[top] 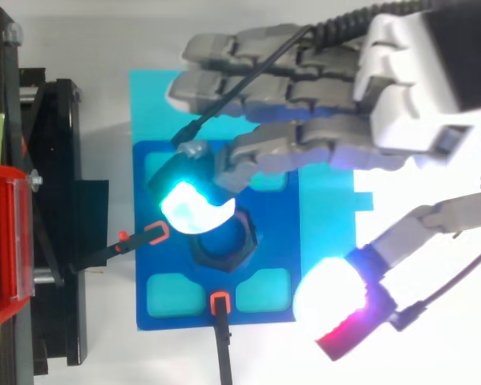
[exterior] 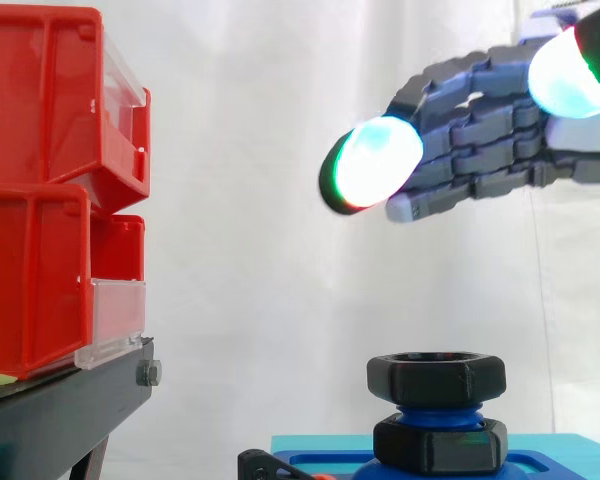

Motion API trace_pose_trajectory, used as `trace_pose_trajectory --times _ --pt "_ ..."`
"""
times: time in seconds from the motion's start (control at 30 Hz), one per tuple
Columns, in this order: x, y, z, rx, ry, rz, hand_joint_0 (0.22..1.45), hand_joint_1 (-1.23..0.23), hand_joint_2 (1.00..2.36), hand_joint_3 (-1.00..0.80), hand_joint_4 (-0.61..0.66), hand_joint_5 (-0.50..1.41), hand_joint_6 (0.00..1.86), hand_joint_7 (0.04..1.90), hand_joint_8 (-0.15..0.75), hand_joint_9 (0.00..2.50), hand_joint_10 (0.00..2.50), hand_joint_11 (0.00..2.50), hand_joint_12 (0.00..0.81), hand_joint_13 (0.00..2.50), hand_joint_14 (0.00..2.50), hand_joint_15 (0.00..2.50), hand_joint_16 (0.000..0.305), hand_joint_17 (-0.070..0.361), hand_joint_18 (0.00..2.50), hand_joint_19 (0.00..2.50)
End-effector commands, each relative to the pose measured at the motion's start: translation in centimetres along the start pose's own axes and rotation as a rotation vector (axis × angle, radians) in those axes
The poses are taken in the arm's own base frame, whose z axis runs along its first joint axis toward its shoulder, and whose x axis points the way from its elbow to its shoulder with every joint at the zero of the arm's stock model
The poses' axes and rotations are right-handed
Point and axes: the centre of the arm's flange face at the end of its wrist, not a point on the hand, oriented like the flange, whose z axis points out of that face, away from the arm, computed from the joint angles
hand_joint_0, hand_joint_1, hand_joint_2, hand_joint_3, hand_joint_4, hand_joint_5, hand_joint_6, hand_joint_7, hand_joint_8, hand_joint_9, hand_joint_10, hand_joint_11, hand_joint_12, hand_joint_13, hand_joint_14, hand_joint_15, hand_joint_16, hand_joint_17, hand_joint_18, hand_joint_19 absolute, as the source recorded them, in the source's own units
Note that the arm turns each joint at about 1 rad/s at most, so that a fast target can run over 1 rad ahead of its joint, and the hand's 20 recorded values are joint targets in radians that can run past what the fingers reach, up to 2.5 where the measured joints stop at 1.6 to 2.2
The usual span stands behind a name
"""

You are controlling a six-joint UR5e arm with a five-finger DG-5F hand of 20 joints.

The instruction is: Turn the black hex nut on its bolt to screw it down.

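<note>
Fingers (exterior: 470,140) apart, holding nothing | hand (top: 405,96) level, hovering above black hex nut (exterior: 436,378)

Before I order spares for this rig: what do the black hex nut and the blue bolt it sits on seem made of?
The black hex nut is likely matte plastic, perhaps printed: dull, no metallic glint. The blue threaded bolt is likely plastic too, slightly glossier: even, saturated colour.

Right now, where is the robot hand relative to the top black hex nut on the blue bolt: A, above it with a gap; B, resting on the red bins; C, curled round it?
A: in the side view the open hand hangs above the top black hex nut with white curtain showing between them.
</note>
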Motion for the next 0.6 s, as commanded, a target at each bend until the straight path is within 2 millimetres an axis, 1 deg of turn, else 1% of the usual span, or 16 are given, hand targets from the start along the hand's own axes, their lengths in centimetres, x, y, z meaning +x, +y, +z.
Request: trace_pose_trajectory --times 0.0,0.03,0.07,0.13,0.37,0.4,0.57 --pt "1.4 -0.5 2.3 -0.016 -0.016 0.001 0.47 -0.52 1.00 -0.50 0.19 -0.22 0.50 0.69 0.177 0.00 0.00 0.00 0.368 0.04 0.00 0.00 0.066 0.148 0.00 0.28" --pt "1.3 -0.4 2.6 -0.016 -0.017 0.001 0.47 -0.52 1.00 -0.50 0.20 -0.21 0.50 0.70 0.177 0.00 0.00 0.00 0.368 0.04 0.00 0.00 0.066 0.148 0.00 0.29" --pt "1.7 -0.5 3.0 -0.017 -0.009 0.001 0.47 -0.51 1.00 -0.50 0.20 -0.21 0.50 0.71 0.178 0.00 0.00 0.00 0.369 0.04 0.00 0.00 0.066 0.148 0.00 0.28" --pt "1.6 -0.3 3.1 -0.021 -0.015 0.000 0.47 -0.51 1.00 -0.50 0.20 -0.21 0.50 0.71 0.178 0.00 0.00 0.00 0.368 0.04 0.00 0.00 0.065 0.147 0.00 0.28" --pt "2.4 0.6 3.3 -0.034 -0.009 -0.046 0.48 -0.51 1.00 -0.50 0.21 -0.20 0.50 0.71 0.179 0.00 0.00 0.00 0.368 0.03 0.00 0.00 0.065 0.147 0.00 0.28" --pt "3.5 0.3 3.7 -0.029 0.008 -0.046 0.48 -0.51 1.00 -0.50 0.21 -0.20 0.50 0.71 0.180 0.00 0.00 0.00 0.368 0.03 0.00 0.00 0.065 0.146 0.00 0.28" --pt "4.8 0.1 4.1 -0.033 0.021 -0.048 0.48 -0.51 1.00 -0.50 0.20 -0.20 0.50 0.72 0.179 0.00 0.00 0.00 0.368 0.04 0.00 0.00 0.065 0.146 0.00 0.28"
